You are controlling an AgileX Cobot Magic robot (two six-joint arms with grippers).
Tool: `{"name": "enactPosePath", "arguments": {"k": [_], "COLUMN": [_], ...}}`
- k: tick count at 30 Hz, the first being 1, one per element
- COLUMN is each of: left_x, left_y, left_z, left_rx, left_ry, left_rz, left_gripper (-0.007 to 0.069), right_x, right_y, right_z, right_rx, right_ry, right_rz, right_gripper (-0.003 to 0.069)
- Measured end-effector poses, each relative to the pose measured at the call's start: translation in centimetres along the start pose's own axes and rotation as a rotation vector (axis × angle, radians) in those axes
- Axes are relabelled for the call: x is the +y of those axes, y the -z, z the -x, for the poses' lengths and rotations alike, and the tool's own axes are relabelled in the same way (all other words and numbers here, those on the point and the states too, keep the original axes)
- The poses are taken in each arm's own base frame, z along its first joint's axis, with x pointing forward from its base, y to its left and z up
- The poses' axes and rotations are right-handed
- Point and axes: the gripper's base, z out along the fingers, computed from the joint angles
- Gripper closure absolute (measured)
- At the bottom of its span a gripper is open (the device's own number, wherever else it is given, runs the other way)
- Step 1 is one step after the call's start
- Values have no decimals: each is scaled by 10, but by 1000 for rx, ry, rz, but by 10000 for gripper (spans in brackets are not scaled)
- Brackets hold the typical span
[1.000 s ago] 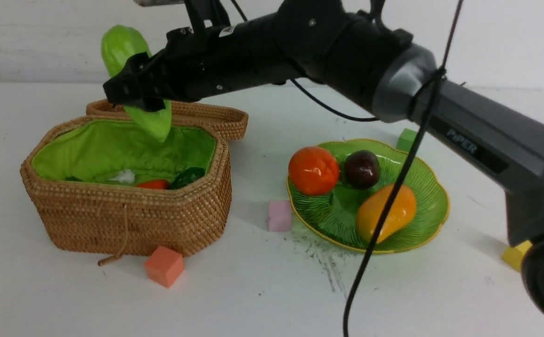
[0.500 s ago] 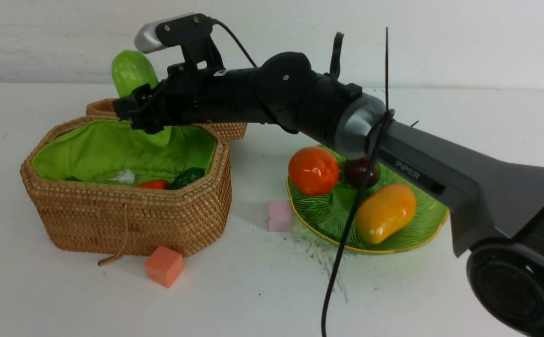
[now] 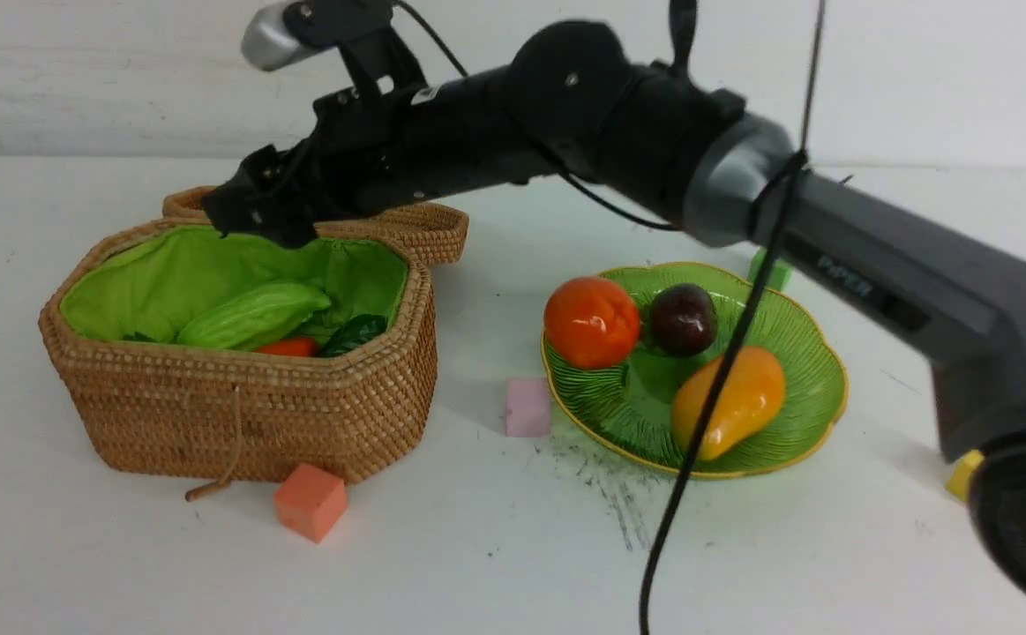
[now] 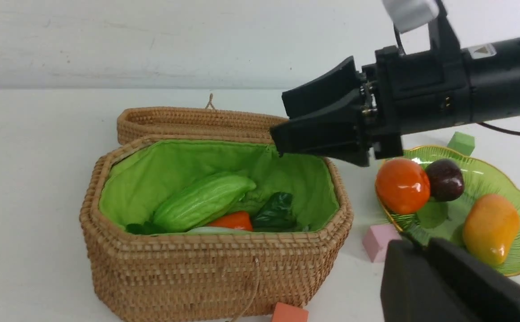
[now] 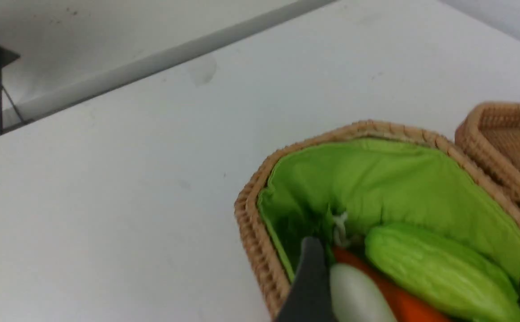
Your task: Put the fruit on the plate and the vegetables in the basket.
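Right hand empty, jaws apart, ribbed light-green bitter gourd lying in basket

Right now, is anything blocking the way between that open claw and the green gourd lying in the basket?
Nothing visible does. The right gripper hangs open above the basket's back rim, lid folded back, and the bitter gourd lies uncovered inside, behind the carrot and radish.
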Motion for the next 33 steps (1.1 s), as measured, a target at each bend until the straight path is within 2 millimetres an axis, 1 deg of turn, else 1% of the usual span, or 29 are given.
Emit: {"name": "enactPosePath", "arguments": {"k": [1, 2, 3, 4, 5, 6, 7, 8, 9, 10, 11, 12, 14, 15, 16, 17, 18, 19, 20, 21, 22, 24, 25, 26, 27, 28, 29, 31, 33], "left_x": [-2, -2, -2, -4, -5, -7, -9, -12, -14, -16, -18, -19, -20, -19, -19, -19, -18, -18, -17, -16, -16, -14, -13, -13, -12, -12, -12, -11, -10], "left_y": [0, 0, 0, 0, 0, 0, 1, 1, 2, 2, 1, 0, -1, 0, -2, -1, 0, 2, 3, 5, 6, 8, 8, 9, 8, 8, 7, 6, 5], "left_z": [1, 2, 2, 3, 3, 4, 5, 6, 6, 4, 2, -4, -13, -22, -26, -40, -49, -52, -63, -73, -80, -97, -101, -102, -112, -114, -116, -119, -120], "left_rx": [-10, -17, -17, -28, -34, -48, -54, -74, -81, -80, -79, -72, -69, -81, -72, -86, -93, -108, -118, -128, -134, -139, -140, -144, -136, -134, -132, -123, -116], "left_ry": [0, 0, 0, -1, -2, -11, -12, -20, -21, -12, -7, -2, -3, -4, -9, -7, -5, 3, 15, 34, 46, 76, 82, 86, 90, 92, 90, 87, 83], "left_rz": [-17, -27, -27, -46, -54, -80, -94, -138, -161, -190, -213, -236, -266, -307, -309, -366, -396, -422, -468, -513, -542, -603, -616, -625, -642, -648, -649, -643, -633], "left_gripper": [585, 585, 585, 585, 585, 585, 585, 585, 587, 595, 605, 626, 637, 637, 637, 637, 637, 637, 637, 637, 637, 637, 637, 637, 637, 637, 637, 637, 637], "right_x": [3, 6, 7, 9, 10, 12, 14, 18, 19, 23, 24, 29, 35, 40, 43, 51, 58, 61, 70, 81, 86, 103, 108, 111, 120, 126, 130, 138, 142], "right_y": [20, 35, 38, 60, 70, 88, 97, 118, 125, 140, 145, 159, 177, 191, 195, 212, 226, 232, 247, 266, 273, 299, 307, 311, 324, 333, 340, 353, 360], "right_z": [8, 13, 14, 20, 21, 24, 25, 28, 29, 34, 35, 37, 35, 30, 28, 17, 7, -4, -12, -30, -38, -70, -82, -88, -114, -126, -133, -155, -167], "right_rx": [58, 107, 118, 194, 228, 293, 324, 385, 399, 398, 401, 394, 398, 411, 415, 440, 457, 484, 479, 494, 498, 508, 507, 506, 507, 494, 475, 430, 399], "right_ry": [-36, -66, -71, -106, -116, -134, -140, -149, -153, -157, -161, -167, -183, -195, -204, -222, -237, -252, -273, -314, -333, -411, -441, -455, -519, -548, -561, -593, -601], "right_rz": [-16, -38, -42, -92, -117, -169, -193, -254, -282, -323, -346, -380, -420, -452, -457, -483, -502, -513, -525, -542, -548, -570, -579, -584, -604, -613, -617, -637, -647], "right_gripper": [154, 196, 205, 276, 308, 379, 414, 513, 549, 623, 644, 669, 675, 675, 675, 675, 674, 674, 674, 674, 673, 671, 671, 671, 669, 667, 666, 666, 664]}}
